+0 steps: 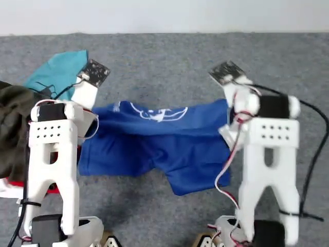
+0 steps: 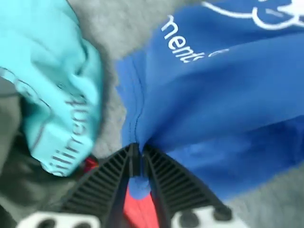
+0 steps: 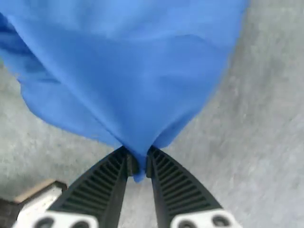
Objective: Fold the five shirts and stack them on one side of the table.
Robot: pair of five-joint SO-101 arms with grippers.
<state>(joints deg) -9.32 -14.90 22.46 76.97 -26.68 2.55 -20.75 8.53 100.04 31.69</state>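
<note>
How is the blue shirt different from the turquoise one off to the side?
The blue shirt is stretched wide across the middle of the table; the turquoise shirt lies bunched up near a far corner. The blue shirt is pinched at opposite ends by the left gripper and the right gripper; nothing holds the turquoise shirt. Both carry lettering, white on the blue shirt and dark on the turquoise one.

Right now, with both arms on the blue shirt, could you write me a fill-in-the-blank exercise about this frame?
1. The left gripper and the right gripper are each ____ on the blue fabric shirt.
2. The crumpled teal shirt lies on the ____ arm's side of the grey table.
3. The print on the blue fabric shirt is ____.
Missing words: shut; left; white.
</note>
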